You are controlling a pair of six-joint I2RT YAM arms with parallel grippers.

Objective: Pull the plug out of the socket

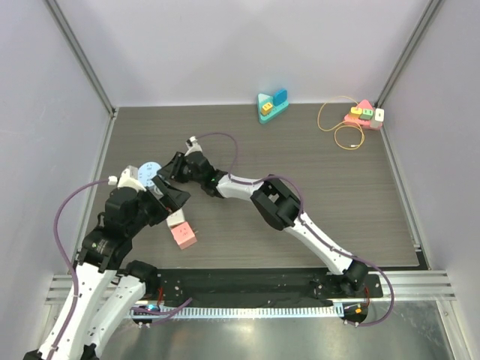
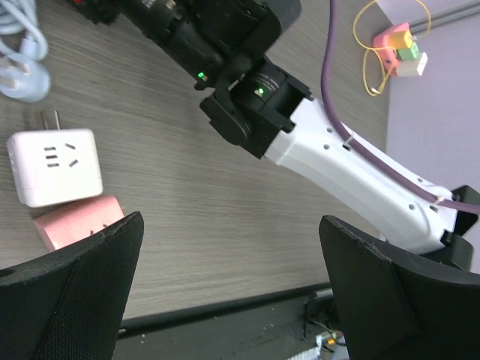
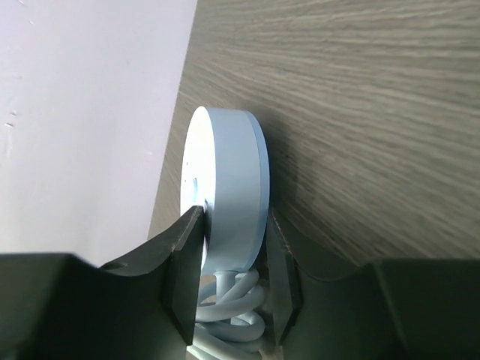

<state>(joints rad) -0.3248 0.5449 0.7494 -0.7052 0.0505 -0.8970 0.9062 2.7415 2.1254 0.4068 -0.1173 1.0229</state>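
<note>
left claw (image 2: 231, 225) is released, fingers spread wide with only bare table between them. right claw (image 3: 234, 217) is clenched on the round blue socket (image 3: 225, 165), pinching it across its thickness so it lies flat, face up, its cable (image 3: 232, 300) coiled back between the fingers toward the wrist.

white plug (image 2: 56, 165) sits just past the tip of the left claw's left-side finger, off the gap centreline, so not lined up for a grasp. its prongs (image 2: 49, 120) point straight ahead, away from the claw. that's its pull axis, roughly parallel to the fingers. a pink block (image 2: 79, 221) is butted against its near face, partly hidden by that finger.

the prongs are bare, so my read is that the plug is already clear of the socket. the top view agrees: plug (image 1: 176, 218) lies apart from the socket (image 1: 148, 171), just past the left claw's fingertips, off to one side.

left claw is nearer. if it regrasps, it needs a sideways shift toward that left finger first.
</note>
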